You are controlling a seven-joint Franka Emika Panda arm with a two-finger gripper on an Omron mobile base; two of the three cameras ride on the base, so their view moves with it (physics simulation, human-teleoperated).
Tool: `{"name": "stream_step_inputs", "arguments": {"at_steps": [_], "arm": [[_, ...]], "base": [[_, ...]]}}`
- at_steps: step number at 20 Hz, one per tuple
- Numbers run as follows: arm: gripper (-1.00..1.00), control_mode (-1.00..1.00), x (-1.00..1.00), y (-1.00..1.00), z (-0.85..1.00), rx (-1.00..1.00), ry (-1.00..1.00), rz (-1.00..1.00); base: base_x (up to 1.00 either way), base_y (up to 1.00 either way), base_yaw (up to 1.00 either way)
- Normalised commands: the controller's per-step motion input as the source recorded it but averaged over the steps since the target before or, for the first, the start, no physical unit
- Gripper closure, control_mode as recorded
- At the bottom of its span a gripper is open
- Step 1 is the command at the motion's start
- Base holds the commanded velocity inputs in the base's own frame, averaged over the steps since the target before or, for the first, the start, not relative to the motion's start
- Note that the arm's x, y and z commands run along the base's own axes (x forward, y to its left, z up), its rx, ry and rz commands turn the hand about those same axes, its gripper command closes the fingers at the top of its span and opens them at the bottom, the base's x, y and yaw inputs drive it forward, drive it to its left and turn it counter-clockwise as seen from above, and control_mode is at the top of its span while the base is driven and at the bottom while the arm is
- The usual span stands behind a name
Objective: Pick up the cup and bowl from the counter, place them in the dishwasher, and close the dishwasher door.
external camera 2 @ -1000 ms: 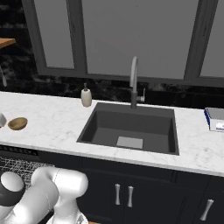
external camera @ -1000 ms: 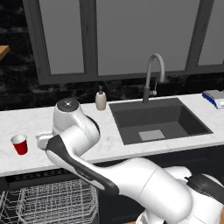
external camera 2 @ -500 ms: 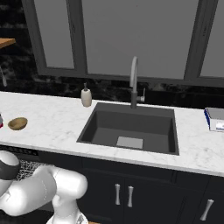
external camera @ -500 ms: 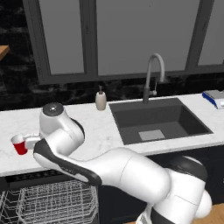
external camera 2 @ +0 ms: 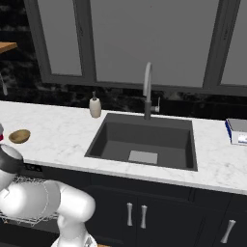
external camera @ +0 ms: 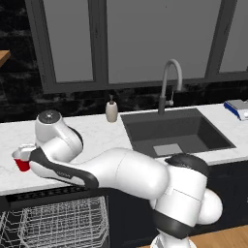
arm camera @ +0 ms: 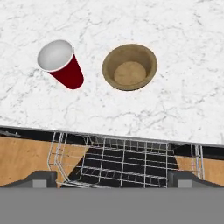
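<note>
Altogether one cup (arm camera: pixel 60 63) and one bowl (arm camera: pixel 129 67) side by side on the counter (arm camera: pixel 175 100), jaws spread wide, empty.

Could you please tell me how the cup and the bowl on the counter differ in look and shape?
The cup is red outside with a white inside, while the bowl is tan and wooden-looking throughout. The cup is tall and tapers to a narrow base; the bowl is shallow and low. The bowl's mouth is wider than the cup's. Both stand upright, mouth up, apart from each other on the white marble counter, near its front edge.
</note>
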Motion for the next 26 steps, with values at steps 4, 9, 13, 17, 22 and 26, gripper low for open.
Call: {"name": "stream_step_inputs", "arguments": {"at_steps": [4,9,13,17,22,26], "arm": [[-1.0,-1.0,0.3,0.23,-0.14,-0.01,0.0,0.0],[-1.0,-1.0,0.48,0.3,-0.2,-0.01,0.04,0.0],[-1.0,-1.0,0.43,0.29,-0.13,0.0,0.01,0.0],[-1.0,-1.0,0.23,0.46,-0.04,-0.03,0.0,0.0],[-1.0,-1.0,0.31,0.46,0.0,-0.06,0.04,0.0],[-1.0,-1.0,0.23,0.11,-0.03,-0.01,0.07,0.0]], "base": [[0.0,0.0,0.0],[0.0,0.0,0.0],[0.0,0.0,0.0],[0.0,0.0,0.0],[0.0,0.0,0.0],[0.0,0.0,0.0]]}}
